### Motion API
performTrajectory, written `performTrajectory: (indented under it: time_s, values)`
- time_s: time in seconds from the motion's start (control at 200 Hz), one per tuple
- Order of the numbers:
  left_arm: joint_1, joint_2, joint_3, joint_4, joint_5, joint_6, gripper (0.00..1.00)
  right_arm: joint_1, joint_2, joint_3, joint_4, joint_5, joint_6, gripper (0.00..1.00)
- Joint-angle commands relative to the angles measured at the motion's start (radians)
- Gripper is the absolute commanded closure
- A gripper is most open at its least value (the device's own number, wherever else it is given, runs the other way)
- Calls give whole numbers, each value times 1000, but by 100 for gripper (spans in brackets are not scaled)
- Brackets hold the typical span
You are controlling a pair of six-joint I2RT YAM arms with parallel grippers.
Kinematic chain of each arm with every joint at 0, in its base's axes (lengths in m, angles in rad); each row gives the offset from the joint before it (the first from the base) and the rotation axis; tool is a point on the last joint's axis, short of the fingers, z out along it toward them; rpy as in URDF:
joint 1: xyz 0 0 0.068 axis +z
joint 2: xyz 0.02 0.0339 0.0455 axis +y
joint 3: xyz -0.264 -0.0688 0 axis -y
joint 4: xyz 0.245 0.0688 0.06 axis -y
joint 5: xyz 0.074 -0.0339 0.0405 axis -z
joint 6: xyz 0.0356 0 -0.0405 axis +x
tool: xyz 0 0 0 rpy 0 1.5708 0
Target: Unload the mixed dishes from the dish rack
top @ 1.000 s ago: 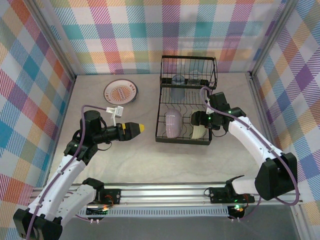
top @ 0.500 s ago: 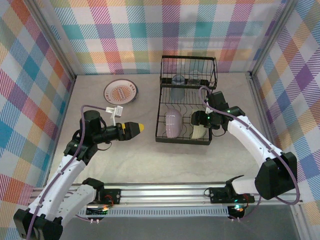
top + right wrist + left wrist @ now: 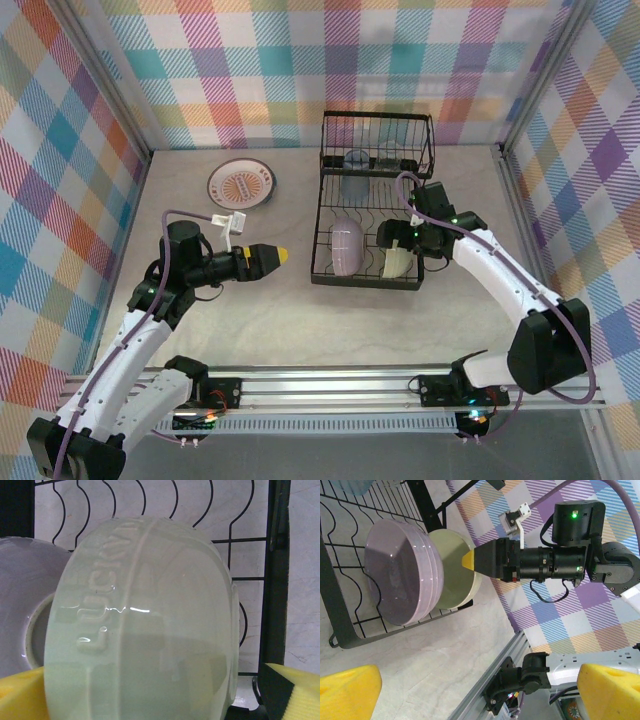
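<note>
The black wire dish rack (image 3: 322,225) stands right of centre. On its lower tray the lavender bowl (image 3: 346,246) and the pale green bowl (image 3: 398,263) stand on edge. A bluish glass tumbler (image 3: 356,160) sits in the raised upper basket. My right gripper (image 3: 402,240) is open and straddles the pale green bowl (image 3: 145,625), one finger by its foot, where a small gap shows, and one by its rim. My left gripper (image 3: 275,257) hangs open over bare table left of the rack, holding nothing. The sunburst plate (image 3: 242,183) lies flat on the table. The striped plate is out of view.
Checkered walls close in the table on three sides. The right arm's purple cable (image 3: 405,190) loops over the rack's right side. A metal rail (image 3: 330,380) runs along the near edge. In the left wrist view, the lavender bowl (image 3: 400,575) stands in front of the green bowl (image 3: 455,565).
The right gripper has opened wider over the pale green bowl, which has barely shifted. The left arm has not moved.
</note>
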Motion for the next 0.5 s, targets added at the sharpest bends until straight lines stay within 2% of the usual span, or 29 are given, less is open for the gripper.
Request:
performTrajectory:
  time_s: [0.0, 0.495]
  values:
    - [14, -15, -11, 34, 13, -6, 0, -4, 18, 2, 21, -5, -2, 1]
    - [17, -13, -12, 32, 11, -5, 0, -9, 82, 7, 44, -98, 8, 1]
